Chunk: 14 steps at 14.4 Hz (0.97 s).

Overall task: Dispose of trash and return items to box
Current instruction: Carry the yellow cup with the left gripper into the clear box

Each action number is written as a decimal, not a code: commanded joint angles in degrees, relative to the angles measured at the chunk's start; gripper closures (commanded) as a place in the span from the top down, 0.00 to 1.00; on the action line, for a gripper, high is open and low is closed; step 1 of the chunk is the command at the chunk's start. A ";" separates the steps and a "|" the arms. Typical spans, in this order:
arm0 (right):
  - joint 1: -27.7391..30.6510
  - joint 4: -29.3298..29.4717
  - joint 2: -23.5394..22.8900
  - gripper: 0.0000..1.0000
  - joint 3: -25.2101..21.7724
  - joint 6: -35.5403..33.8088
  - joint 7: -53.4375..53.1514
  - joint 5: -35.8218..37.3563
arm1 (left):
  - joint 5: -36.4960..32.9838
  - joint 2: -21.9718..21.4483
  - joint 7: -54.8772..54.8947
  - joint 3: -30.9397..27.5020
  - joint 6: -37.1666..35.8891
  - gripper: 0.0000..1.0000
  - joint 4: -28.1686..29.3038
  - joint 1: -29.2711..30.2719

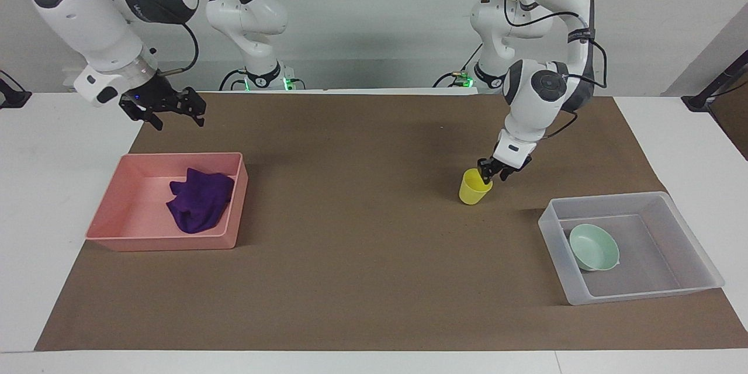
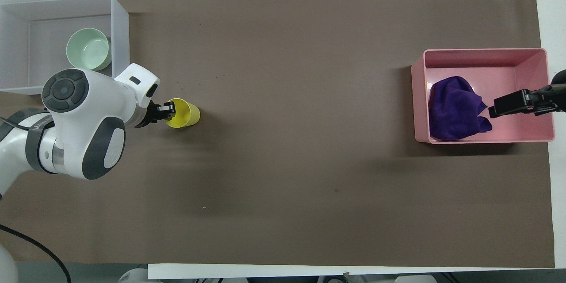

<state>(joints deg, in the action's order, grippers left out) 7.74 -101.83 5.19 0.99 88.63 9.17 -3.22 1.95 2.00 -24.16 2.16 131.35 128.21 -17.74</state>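
At the yellow cup rim, left gripper fingers are closing; lift to box is needed; right gripper held open, waiting

The left gripper is closing on the yellow cup's rim. A green bowl sits in the clear box. The right gripper hangs open above the pink tray holding the purple rag.

One purple rag, one yellow cup, one green bowl, one clear tub, one pink tray, two arms.
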 commanded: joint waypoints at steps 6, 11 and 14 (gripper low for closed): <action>-0.27 10.07 -1.86 0.99 0.15 -11.37 0.94 -0.21 | 5.88 4.93 -1.41 -1.19 -10.72 0.00 -19.97 0.07; -4.31 9.37 -1.59 0.99 0.24 -8.91 0.50 4.97 | 6.05 6.77 -0.36 -1.55 -16.30 0.00 -31.60 11.56; -4.40 9.02 -1.33 0.99 0.15 -9.09 0.41 4.80 | 4.30 10.99 0.34 -1.63 -15.60 0.00 -36.00 19.04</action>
<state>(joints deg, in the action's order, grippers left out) 3.07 -93.33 4.20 1.10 79.38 9.17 0.91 6.87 8.35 -24.50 0.03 116.67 96.78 -2.39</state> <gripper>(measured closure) 0.004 0.956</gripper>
